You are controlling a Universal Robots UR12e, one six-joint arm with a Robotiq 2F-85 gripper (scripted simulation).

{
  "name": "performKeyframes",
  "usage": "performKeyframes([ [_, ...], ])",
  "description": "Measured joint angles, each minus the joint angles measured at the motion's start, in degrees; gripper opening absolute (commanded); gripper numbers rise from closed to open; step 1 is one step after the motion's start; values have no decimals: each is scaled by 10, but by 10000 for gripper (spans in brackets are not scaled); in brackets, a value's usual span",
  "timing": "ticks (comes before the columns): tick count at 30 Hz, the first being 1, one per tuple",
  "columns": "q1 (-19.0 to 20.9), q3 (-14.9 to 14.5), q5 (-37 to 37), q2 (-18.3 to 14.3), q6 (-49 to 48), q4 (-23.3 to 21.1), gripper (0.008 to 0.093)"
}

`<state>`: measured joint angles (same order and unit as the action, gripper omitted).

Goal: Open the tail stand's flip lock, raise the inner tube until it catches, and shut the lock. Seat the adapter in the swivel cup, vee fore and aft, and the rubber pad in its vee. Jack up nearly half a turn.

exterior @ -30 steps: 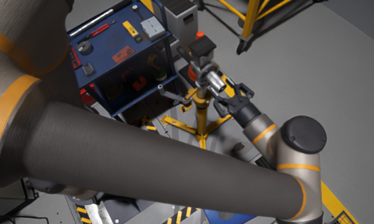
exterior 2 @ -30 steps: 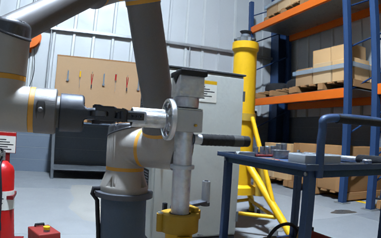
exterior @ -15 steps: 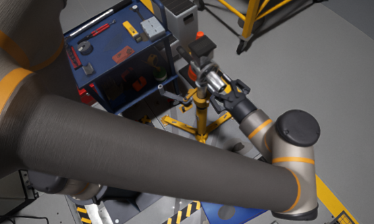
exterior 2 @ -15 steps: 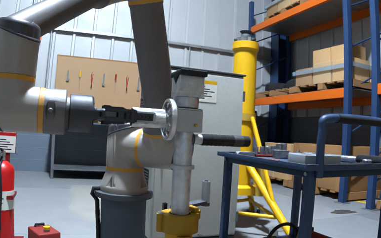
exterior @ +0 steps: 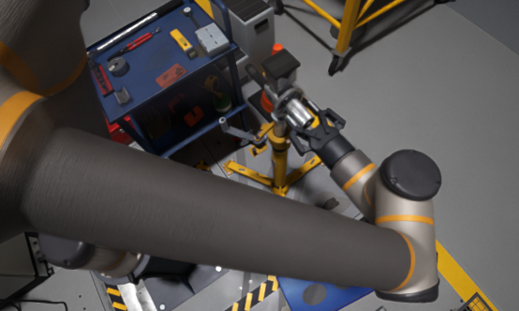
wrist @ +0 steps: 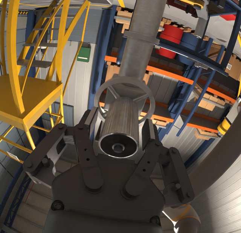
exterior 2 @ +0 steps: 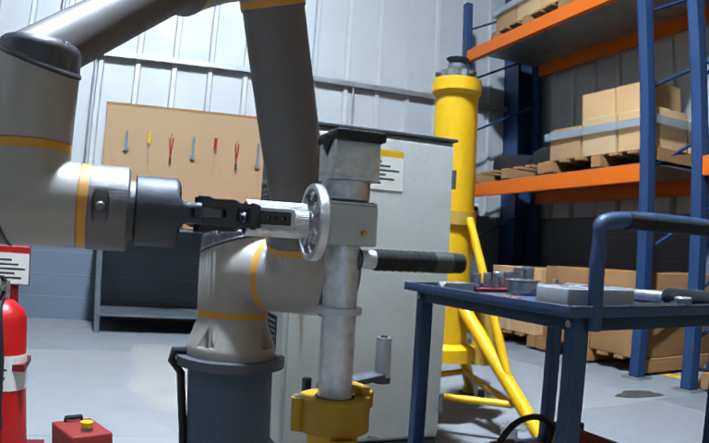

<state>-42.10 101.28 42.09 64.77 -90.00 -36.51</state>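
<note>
In the middle of the floor the tail stand point(exterior: 279, 154) rises on yellow legs, its grey inner tube point(exterior 2: 338, 336) raised out of the yellow collar point(exterior 2: 331, 410). The grey adapter point(exterior 2: 350, 160) sits on top with the black rubber pad point(exterior: 280, 63) on it. A knurled steel jack knob point(wrist: 119, 127) with a handwheel point(exterior 2: 314, 221) juts sideways from the stand's head. My gripper point(wrist: 121, 136) is level with the knob, open, with a finger on either side of it and holding nothing. A black handle point(exterior 2: 415, 261) points out of the head's far side.
The blue tool cart point(exterior: 163, 70) stands just behind the stand, holding small tools and a grey block point(exterior 2: 583, 293). A grey cabinet point(exterior 2: 412, 231) is behind the stand, a tall yellow jack point(exterior 2: 456, 165) beyond it. A red extinguisher point(exterior 2: 1, 352) stands at the left, and my own arm point(exterior: 194, 215) crosses the foreground.
</note>
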Motion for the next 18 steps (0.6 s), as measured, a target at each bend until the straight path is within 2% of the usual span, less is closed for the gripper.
performKeyframes([
  [7,0,0,0,0,0,0,680],
  [18,0,0,1,0,0,0,460],
])
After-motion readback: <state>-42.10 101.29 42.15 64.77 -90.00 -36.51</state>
